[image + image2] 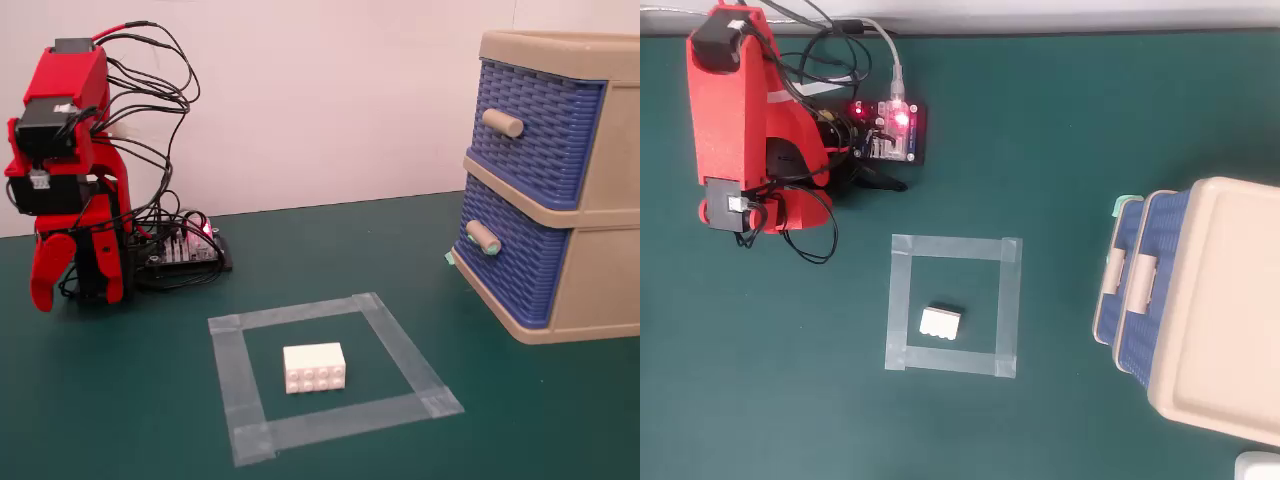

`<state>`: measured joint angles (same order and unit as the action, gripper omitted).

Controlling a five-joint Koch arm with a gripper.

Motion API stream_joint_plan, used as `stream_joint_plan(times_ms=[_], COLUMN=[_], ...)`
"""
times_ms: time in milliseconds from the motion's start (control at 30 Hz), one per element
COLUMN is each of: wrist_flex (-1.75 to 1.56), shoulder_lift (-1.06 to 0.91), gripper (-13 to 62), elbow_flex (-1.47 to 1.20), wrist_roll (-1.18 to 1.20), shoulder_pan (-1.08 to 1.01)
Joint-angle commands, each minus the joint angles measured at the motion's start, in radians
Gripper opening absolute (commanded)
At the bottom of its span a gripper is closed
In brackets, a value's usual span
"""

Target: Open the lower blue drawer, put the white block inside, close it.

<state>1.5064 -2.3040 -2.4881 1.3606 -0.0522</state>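
Two blue drawers sit closed in the beige cabinet [600, 200] at the right of your fixed view; the lower blue drawer [515, 262], with its pale-green-tipped peg handle [484, 238], is flush with the frame. Your white block [315, 367] lies on its side inside the square of clear tape [330, 375] on the green table [120, 400], well apart from both cabinet and arm. From overhead, you see the block [940, 322] near the lower edge of the tape square, slightly left of its middle.

Your red arm [65, 150] is folded up at the left, beside the lit controller board [890, 132]. Its gripper [50, 270] hangs pointing down, holding nothing and touching nothing. The jaws are partly open.
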Motion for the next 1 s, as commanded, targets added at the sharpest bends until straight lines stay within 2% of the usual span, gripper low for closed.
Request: stream_joint_plan(times_ms=[0,367,567,667,800,967], wrist_flex=[0.129,0.132,0.212,0.215,0.135,-0.314], shoulder_lift=[-0.049,-0.049,-0.049,-0.043,-0.015,0.101], gripper=[34.6,34.3,33.8,33.7,33.7,33.9], elbow_flex=[-0.017,-0.006,0.350,0.508,0.565,0.523], wrist_roll=[0.002,0.003,0.041,0.164,0.614,1.261], shoulder_pan=[-0.009,-0.012,-0.005,0.052,0.480,1.170])
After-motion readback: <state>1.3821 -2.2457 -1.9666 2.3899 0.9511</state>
